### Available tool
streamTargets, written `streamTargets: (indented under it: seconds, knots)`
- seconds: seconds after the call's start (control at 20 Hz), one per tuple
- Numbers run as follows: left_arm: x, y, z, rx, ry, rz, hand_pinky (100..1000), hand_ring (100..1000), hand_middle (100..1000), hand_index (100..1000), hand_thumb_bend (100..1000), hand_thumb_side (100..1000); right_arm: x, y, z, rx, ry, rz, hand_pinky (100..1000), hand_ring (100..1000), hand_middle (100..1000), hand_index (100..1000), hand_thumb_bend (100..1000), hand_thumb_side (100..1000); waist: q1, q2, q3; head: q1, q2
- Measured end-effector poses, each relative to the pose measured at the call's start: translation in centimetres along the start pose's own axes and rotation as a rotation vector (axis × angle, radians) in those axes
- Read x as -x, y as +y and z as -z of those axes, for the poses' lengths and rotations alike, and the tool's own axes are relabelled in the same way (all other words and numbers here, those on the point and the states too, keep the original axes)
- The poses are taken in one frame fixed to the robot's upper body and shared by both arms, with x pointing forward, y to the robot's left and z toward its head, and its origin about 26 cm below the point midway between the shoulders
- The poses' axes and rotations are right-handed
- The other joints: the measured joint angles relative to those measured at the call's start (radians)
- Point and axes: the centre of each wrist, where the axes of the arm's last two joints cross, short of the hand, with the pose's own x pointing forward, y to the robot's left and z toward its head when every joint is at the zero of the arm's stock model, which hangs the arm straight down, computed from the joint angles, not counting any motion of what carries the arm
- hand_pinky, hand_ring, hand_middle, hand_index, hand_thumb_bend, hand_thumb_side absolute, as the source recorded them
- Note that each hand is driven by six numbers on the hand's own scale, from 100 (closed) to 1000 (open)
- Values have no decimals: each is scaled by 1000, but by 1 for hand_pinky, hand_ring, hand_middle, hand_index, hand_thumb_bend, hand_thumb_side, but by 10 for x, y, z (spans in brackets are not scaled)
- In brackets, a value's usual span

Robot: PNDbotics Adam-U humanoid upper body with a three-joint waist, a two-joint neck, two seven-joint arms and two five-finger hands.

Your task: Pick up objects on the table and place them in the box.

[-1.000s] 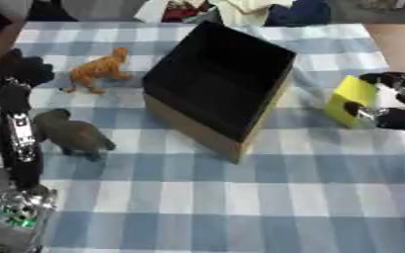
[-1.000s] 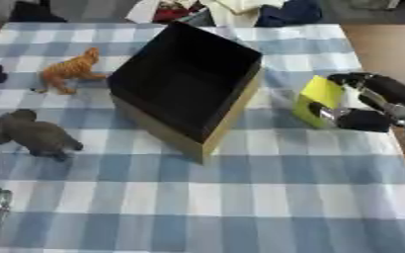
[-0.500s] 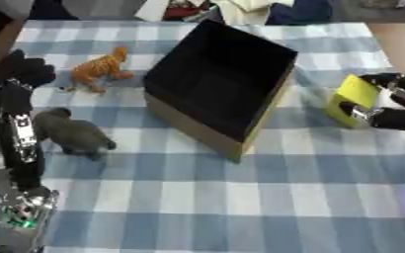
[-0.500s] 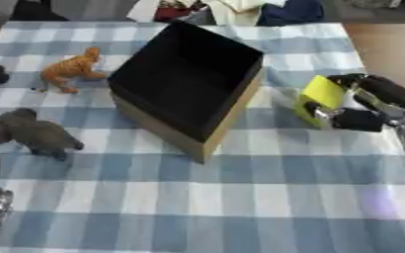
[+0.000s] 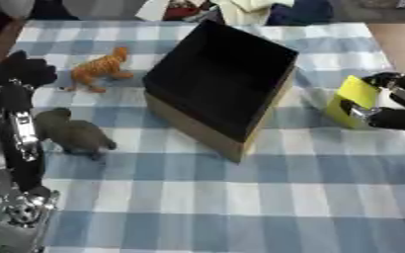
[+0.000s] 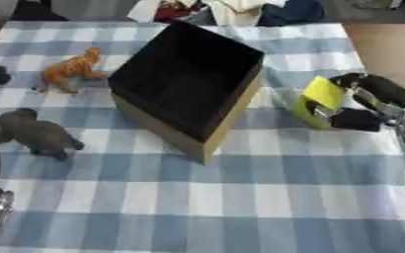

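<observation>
Fingers (image 6: 354, 118) of right hand (image 6: 372, 101) around tilted yellow block (image 6: 317, 101), beside box (image 6: 188, 81).

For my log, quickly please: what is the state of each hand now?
Left hand: at the left edge near the orange toy animal, holds nothing; fingers cannot be told.
Right hand: fingers closed around the yellow object.

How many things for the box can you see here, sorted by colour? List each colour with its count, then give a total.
Orange: 1, the orange toy animal, on the cloth.
Grey: 1, the grey toy animal, on the cloth.
Yellow: 1, the yellow block, held in the right hand.
Total: 3, none yet in the box.
</observation>
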Motion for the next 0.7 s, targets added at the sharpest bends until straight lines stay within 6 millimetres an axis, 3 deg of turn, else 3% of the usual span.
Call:
streamTargets:
  seconds: [0.7]
  knots:
    - [0, -1, 2, 4, -5, -2, 698, 682, 644, 814, 100, 756, -2, -1, 1, 34, 6, 24, 994, 955, 638, 862, 177, 657, -1, 0, 7, 0, -8]
